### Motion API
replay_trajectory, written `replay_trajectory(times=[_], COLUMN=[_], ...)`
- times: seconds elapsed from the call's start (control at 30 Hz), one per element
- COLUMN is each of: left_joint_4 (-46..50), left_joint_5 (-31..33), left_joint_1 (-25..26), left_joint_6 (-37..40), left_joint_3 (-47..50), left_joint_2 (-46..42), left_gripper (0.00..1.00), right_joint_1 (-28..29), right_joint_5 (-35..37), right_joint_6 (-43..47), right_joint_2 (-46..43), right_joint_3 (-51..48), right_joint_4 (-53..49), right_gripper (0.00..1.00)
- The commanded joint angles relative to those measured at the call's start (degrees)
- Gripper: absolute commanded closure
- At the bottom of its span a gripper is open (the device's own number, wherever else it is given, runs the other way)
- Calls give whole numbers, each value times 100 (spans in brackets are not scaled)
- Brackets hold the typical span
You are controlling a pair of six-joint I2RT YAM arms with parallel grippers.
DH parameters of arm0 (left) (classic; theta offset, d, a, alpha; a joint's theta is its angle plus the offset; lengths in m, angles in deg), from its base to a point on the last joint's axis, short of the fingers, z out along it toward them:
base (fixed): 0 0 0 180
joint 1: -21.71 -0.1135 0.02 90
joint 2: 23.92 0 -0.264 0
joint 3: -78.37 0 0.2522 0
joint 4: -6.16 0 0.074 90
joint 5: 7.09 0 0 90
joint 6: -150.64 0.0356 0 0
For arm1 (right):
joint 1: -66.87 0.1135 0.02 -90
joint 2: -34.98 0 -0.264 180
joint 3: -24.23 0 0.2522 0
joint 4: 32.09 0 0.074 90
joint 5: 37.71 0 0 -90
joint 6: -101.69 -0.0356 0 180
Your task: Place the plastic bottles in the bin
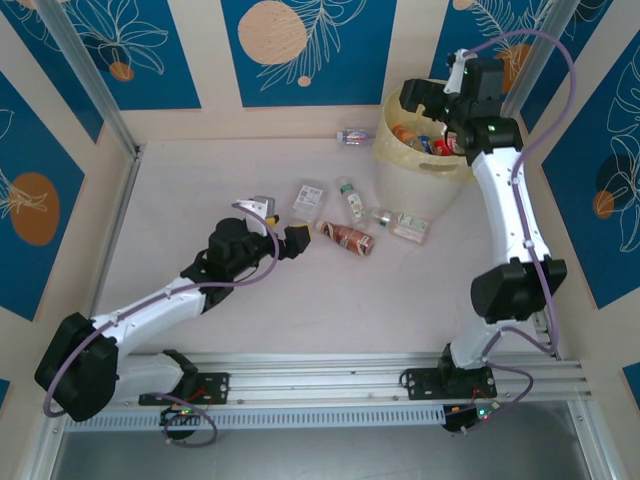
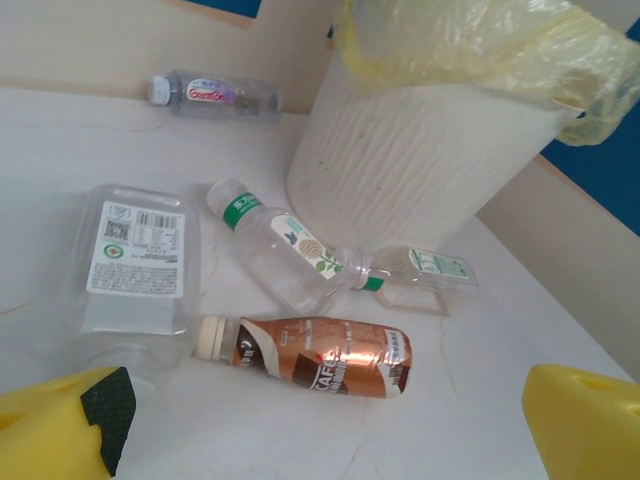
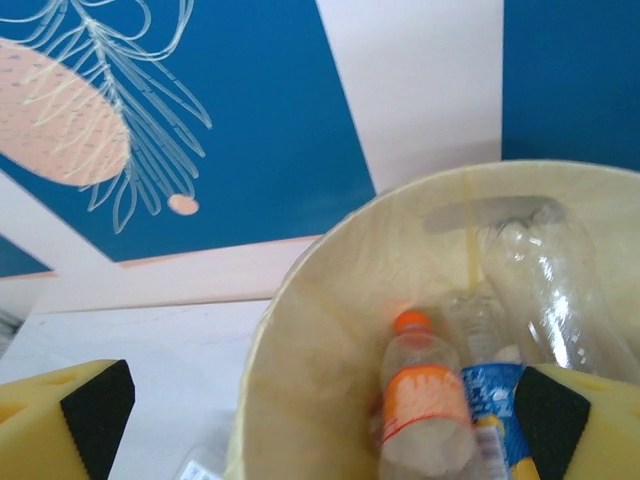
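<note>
Five plastic bottles (image 1: 350, 200) on the tabletop (image 1: 200, 190).
We note the left gripper (image 1: 282, 222) near the brown bottle (image 1: 346, 237) and the right gripper (image 1: 437, 112) above the bin (image 1: 425, 160), each spread wide, holding nothing.

Bottles (image 1: 345, 237) flat beside upright, part-filled bin (image 1: 418, 160)

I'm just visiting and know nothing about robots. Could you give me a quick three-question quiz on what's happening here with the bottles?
1. True or false: the brown bottle lies inside the bin.
2. How many bottles lie on the table, outside the bin?
3. The right end effector, above the bin, is: A) open and empty; B) shut on a bottle; C) shut on the bin's rim.
Key: 1 false; 2 five; 3 A.
</note>
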Motion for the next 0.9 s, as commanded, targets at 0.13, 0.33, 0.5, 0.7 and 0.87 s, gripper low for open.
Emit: replay_trajectory(times=[0.13,0.33,0.5,0.7,0.87], left_joint_4=[163,243,360,395,426], left_joint_5=[512,655,780,1159,1153], left_joint_1=[-40,-93,-148,-253,-360], left_joint_6=[-292,-493,-660,-1176,-1368], left_joint_3=[-38,-73,-117,2,115], left_joint_2=[170,317,425,453,341], left_gripper=[0,0,0,0,0], right_joint_1=[41,33,101,878,1659], right_joint_5=[-499,-308,-1486,-1595,-1101], right_joint_6=[-645,-833,-164,935,1848], right_joint_2=[-1373,-2513,-3195,-3005,-2460], right_joint_3=[-1639,-3296,-4428,-4799,-4764], right_joint_4=[757,1416,1991,1409,928], right_gripper=[1,1,1,0,1])
